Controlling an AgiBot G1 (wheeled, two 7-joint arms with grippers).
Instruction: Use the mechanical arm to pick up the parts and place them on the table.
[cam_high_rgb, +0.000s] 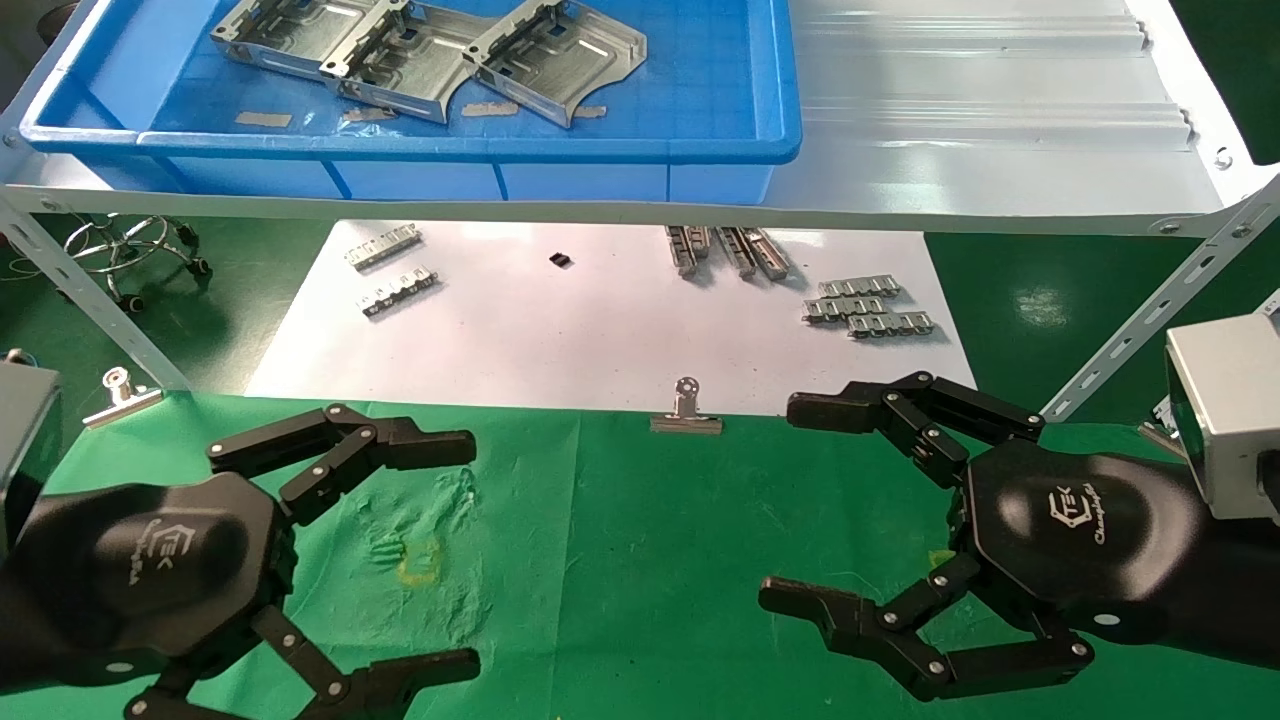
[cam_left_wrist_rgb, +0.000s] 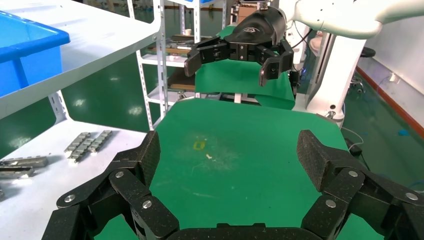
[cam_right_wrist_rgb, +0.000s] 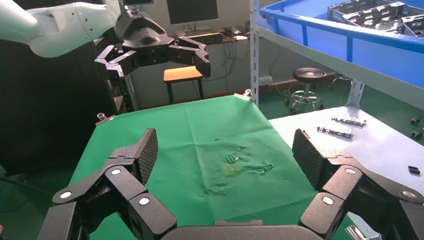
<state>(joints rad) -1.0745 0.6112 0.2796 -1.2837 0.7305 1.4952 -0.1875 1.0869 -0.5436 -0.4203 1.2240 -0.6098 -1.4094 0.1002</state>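
Silvery parts (cam_high_rgb: 430, 55) lying overlapped in blue bin (cam_high_rgb: 720, 150) on shelf, up and ahead of left gripper (cam_high_rgb: 440, 555), the nearer; right gripper (cam_high_rgb: 800, 505) likewise spread wide, empty, over table (cam_high_rgb: 620, 560).

Leftmost of parts (cam_high_rgb: 290, 35) cut by head view's top edge. Left claw (cam_high_rgb: 455, 555) lower fingers cropped at bottom. Small black item (cam_high_rgb: 560, 260) on white sheet (cam_high_rgb: 560, 330) too small to identify.

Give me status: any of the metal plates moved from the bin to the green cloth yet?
None moved. Three flat silvery stamped metal plates lie in the blue plastic bin on the upper shelf. The green cloth table holds none. Nothing in hand: the left end effector and right end effector hover open and empty over the cloth. All picking and placing remains.
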